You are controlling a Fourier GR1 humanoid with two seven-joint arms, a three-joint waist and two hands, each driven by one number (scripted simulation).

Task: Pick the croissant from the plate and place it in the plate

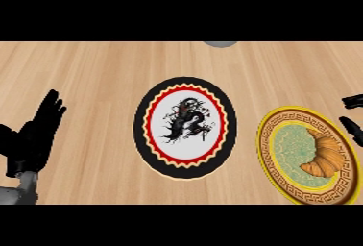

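The croissant (322,156) lies on the gold-rimmed plate (273,166) at about four o'clock in the head view, resting on the plate's right half with its tips curving toward the plate's centre. The target, a black-rimmed plate with a dragon drawing (162,158), sits near the centre of the wooden desk (92,67), just beside the gold-rimmed plate at its nine o'clock, with a narrow strip of desk between them and nothing on it.

The task stands at the reach, in my judgement: nothing is grasped yet. The right hand (352,126) shows only as a few dark fingers at the three o'clock edge, just above the croissant's upper end and apart from it. The fingers that show look spread rather than curled and hold nothing; the palm is out of view. The left hand (37,137) rests open at nine o'clock, fingers straight and pointing up, well apart from both plates.

The next move likely calls for the right hand to come in toward seven o'clock from where it is, settle over the croissant's thick middle, and close round it. Then it must lift clear of the gold rim and carry toward nine o'clock onto the dragon plate.

A grey object (221,43) peeks in at twelve o'clock, too cut off to name.
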